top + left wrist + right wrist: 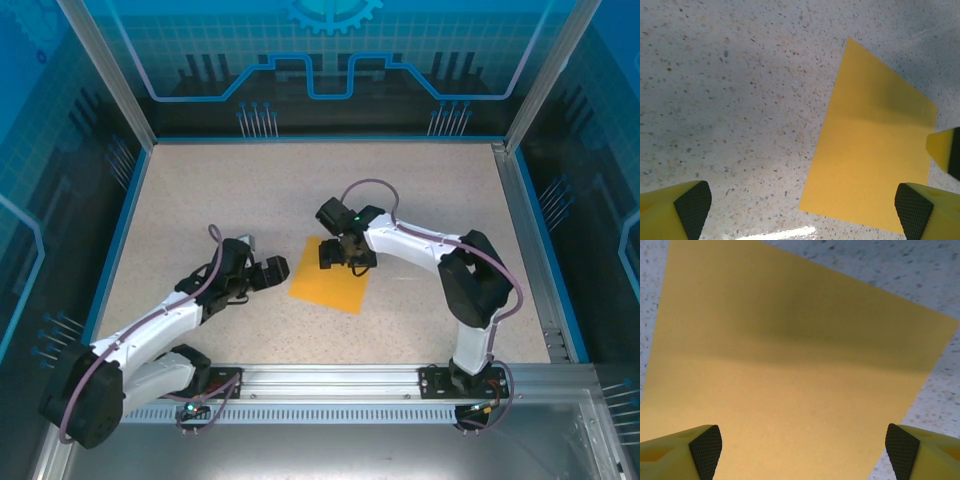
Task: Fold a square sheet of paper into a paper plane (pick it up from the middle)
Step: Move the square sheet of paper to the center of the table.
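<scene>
One sheet, no folds: that is how far the job stands.

From the top external camera, the square sheet of paper (330, 285) lies flat on the speckled worktop (250, 190). It sits near the middle, a little toward the near edge, and is turned slightly askew. The right hand (337, 256) hangs over the sheet's far part. The left hand (278, 270) sits just beside its left edge, off the paper.

From the left wrist camera, the left hand (800, 207) has its fingers spread wide with mostly bare worktop between them. The sheet (875, 150) lies ahead and to the right, flat and sharp-edged. One fingertip (943, 147) of the right hand pokes in at the right edge.

From the right wrist camera, the right hand (802, 445) also has its fingers wide apart, with nothing between them but the orange sheet (790, 340) underneath. A soft dark band crosses the paper — I read it as shadow, not a crease. The pads do not touch the paper.

By my judgement nothing is done so far. The sheet is not yet lifted from its middle, and every fold of the paper plane is left to make.
</scene>
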Tool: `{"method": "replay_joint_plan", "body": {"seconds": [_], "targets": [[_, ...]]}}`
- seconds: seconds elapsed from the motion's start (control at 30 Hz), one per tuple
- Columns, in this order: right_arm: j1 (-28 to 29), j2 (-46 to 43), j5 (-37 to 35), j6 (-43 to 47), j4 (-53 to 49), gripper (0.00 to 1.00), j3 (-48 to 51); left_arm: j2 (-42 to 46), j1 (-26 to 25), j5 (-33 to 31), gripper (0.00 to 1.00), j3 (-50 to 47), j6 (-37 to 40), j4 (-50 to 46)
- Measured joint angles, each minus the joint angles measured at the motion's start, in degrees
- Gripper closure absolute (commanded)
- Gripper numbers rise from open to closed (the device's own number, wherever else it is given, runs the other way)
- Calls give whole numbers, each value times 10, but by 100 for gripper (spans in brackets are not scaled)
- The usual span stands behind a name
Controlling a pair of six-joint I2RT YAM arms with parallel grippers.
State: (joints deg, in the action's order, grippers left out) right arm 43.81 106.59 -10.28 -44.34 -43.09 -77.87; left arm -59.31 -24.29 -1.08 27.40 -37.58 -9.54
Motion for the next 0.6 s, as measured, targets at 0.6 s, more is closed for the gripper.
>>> {"method": "replay_joint_plan", "body": {"seconds": [0.6], "targets": [[71,-28,106,-22,106,27,137,28,20,5,2,-3,1,-7]]}}
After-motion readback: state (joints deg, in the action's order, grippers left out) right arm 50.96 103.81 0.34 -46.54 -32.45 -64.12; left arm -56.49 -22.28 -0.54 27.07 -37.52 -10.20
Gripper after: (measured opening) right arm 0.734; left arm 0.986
